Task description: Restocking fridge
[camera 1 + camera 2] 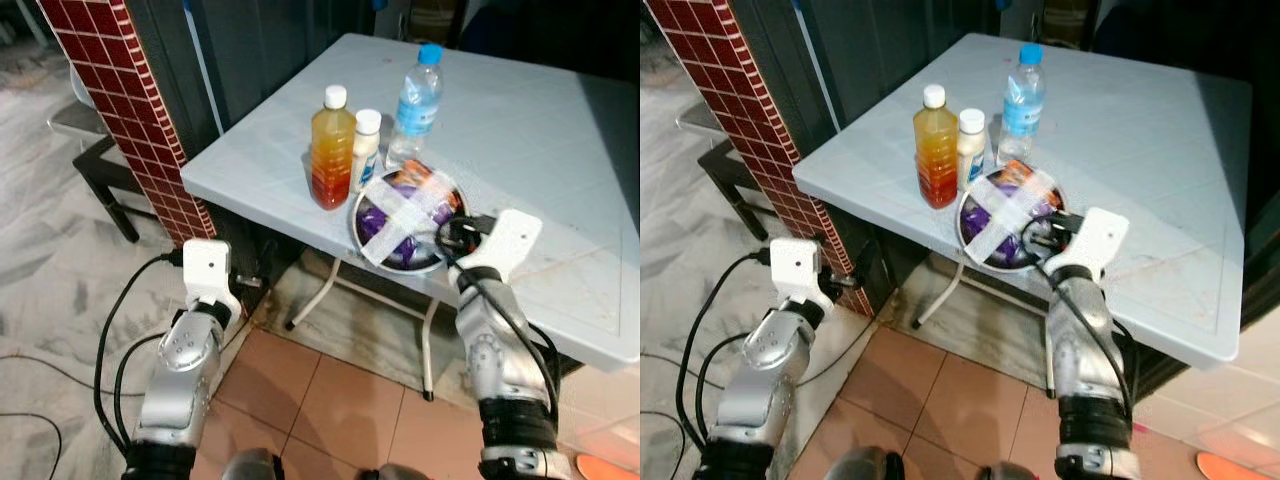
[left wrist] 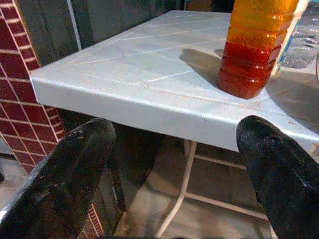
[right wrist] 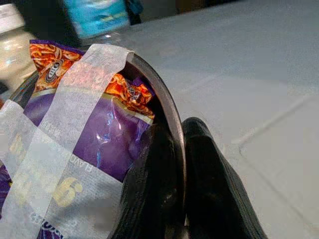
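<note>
Right claw [image 3: 182,164]: clenching on the bowl [image 1: 358,238] rim, one finger inside, one outside.
Bowl: sitting at the tabletop [image 1: 540,150] front edge, holding purple packets [image 3: 107,134] crossed by white tape [image 1: 400,215].
Writing: packet print showing noodles; lettering too blurred to read.
Bottles: juice bottle [image 1: 331,150], small white bottle [image 1: 365,148] and water bottle [image 1: 415,103] standing just behind the bowl; labels unreadable.
Left claw [image 2: 169,164]: hanging released, fingers spread, just off the tabletop's front edge.

- metal bowl [image 1: 440,262]: taped over purple noodle packets, at desk [image 1: 560,150] front edge
- orange juice bottle [image 1: 332,150]: upright, just left of bowl
- small white bottle [image 1: 365,150], water bottle [image 1: 415,100]: upright behind bowl
</note>
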Motion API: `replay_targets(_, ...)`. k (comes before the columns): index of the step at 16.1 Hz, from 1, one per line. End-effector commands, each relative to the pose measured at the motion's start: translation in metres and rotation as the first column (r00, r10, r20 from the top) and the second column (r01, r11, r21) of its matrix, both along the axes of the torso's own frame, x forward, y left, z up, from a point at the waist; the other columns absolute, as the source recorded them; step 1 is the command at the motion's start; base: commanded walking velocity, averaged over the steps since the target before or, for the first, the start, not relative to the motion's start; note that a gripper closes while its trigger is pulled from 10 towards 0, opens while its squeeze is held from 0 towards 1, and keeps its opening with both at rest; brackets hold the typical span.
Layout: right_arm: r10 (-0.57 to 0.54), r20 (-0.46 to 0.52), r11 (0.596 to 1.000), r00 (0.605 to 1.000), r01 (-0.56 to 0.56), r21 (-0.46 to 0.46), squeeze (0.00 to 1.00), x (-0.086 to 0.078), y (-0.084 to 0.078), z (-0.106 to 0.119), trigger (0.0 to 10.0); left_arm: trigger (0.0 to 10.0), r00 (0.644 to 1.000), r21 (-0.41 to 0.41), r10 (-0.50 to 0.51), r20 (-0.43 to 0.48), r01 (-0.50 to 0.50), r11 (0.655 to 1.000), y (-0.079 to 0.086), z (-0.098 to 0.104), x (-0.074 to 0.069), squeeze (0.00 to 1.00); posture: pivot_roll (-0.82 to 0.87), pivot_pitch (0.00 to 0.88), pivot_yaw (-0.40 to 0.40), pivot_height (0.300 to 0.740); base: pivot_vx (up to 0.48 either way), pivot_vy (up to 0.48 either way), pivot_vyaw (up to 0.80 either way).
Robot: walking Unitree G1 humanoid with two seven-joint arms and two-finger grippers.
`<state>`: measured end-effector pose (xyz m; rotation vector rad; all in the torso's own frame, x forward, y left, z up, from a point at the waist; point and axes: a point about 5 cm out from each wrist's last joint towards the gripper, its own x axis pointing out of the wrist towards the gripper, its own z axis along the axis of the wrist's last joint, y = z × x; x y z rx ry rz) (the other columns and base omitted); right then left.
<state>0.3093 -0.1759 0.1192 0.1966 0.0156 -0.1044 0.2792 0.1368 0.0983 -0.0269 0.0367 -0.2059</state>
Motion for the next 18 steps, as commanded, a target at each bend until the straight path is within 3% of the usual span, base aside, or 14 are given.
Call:
replay_targets(1, 0.016, -0.066, 0.999, 0.998, -0.02, -0.047, 0.0, -0.003, 0.003, -0.012, 10.0, 10.0, 1.0, 0.029, 0.001, 0.0, -0.001, 1.0, 0.002, 0.001, 0.002, 0.0, 0.04, 0.044, 0.063, 0.74, 0.0, 0.0, 0.0)
replay_targets(4, 0.036, -0.124, 0.999, 0.992, -0.035, 0.014, 0.0, -0.018, 0.003, -0.022, 10.0, 10.0, 0.998, 0.017, 0.046, -0.033, -0.046, 0.999, 0.001, -0.007, -0.004, 0.0, 0.03, 0.044, 0.041, 0.74, 0.0, 0.0, 0.0)
replay_targets(7, 0.062, -0.094, 0.997, 0.994, -0.058, 0.049, 0.0, -0.026, 0.012, -0.022, 10.0, 10.0, 0.996, -0.017, 0.069, -0.053, -0.07, 0.997, 0.006, -0.009, -0.004, 0.0, 0.02, 0.026, 0.044, 0.74, 0.0, 0.0, 0.0)
replay_targets(11, 0.115, -0.072, 0.991, 0.991, -0.109, 0.073, 0.0, -0.024, 0.021, -0.016, 10.0, 10.0, 0.997, -0.007, 0.063, -0.051, -0.063, 0.998, 0.002, -0.01, -0.002, 0.0, 0.01, 0.023, 0.054, 0.74, 0.0, 0.0, 0.0)
replay_targets(18, 0.123, -0.052, 0.99, 0.991, -0.119, 0.08, 0.0, -0.012, 0.022, -0.011, 10.0, 10.0, 0.998, -0.007, 0.048, -0.051, -0.049, 0.999, -0.003, -0.01, 0.0, 0.0, 0.02, 0.023, 0.051, 0.74, 0.0, 0.0, 0.0)
